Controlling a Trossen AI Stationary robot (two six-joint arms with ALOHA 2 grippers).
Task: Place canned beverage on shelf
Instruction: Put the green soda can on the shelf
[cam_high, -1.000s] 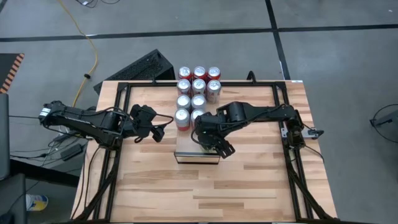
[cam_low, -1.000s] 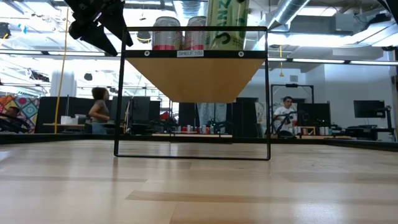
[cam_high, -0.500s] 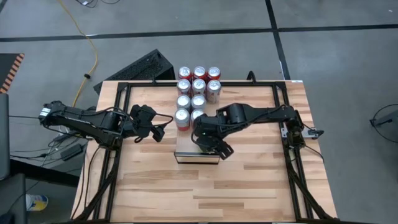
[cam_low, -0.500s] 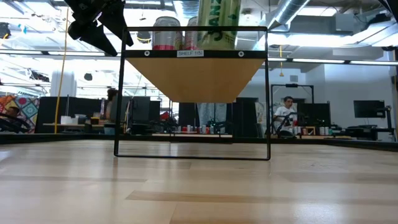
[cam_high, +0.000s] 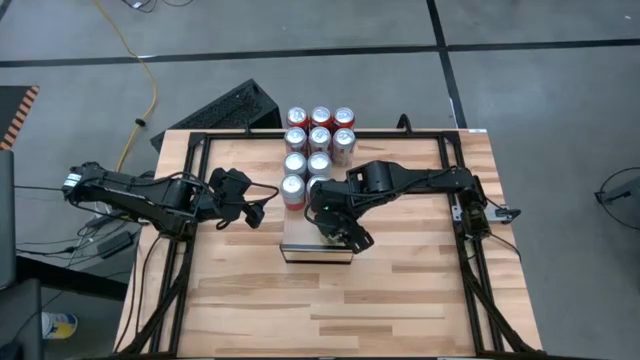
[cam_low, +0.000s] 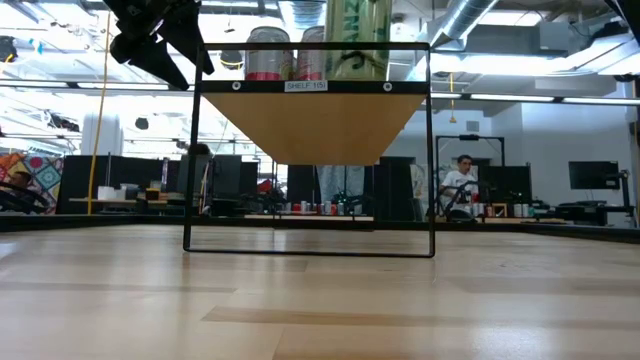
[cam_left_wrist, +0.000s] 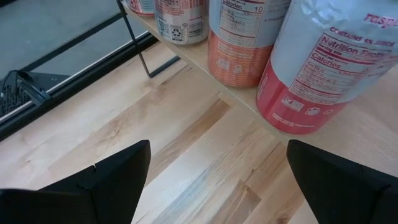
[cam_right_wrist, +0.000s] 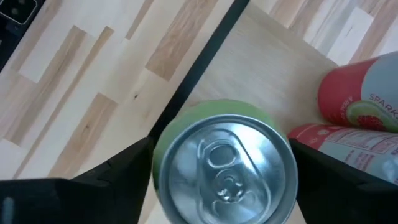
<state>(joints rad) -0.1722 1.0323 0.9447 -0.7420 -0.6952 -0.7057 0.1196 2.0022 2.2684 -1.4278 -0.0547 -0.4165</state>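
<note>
A green canned beverage (cam_right_wrist: 224, 165) with a silver top sits between the fingers of my right gripper (cam_right_wrist: 224, 180), above the near end of the shelf (cam_high: 300, 243). In the low view the green can (cam_low: 357, 38) stands upright with its base at the level of the shelf top; whether it rests there I cannot tell. Several red-and-silver cans (cam_high: 319, 138) stand on the shelf in rows toward the far edge. My left gripper (cam_high: 240, 197) hovers open to the left of the shelf, with nothing between its fingers (cam_left_wrist: 112, 180). My right gripper pinches the green can's side wall (cam_right_wrist: 163, 146), just below the top rim, between its two fingers (cam_right_wrist: 118, 174). The fingers come from above, pointing steeply down. The can is upright, its top facing the wrist.
Black frame rails (cam_high: 190, 190) run along the table's left and right sides. A big black box lies on the floor past the far left corner. Bare wood tabletop (cam_high: 330, 310) stretches in front of the shelf. A person (cam_low: 460, 185) sits in the room behind.
The green can, leaning a second ago, has come upright in my right gripper and shifted slightly along the shelf's width.
</note>
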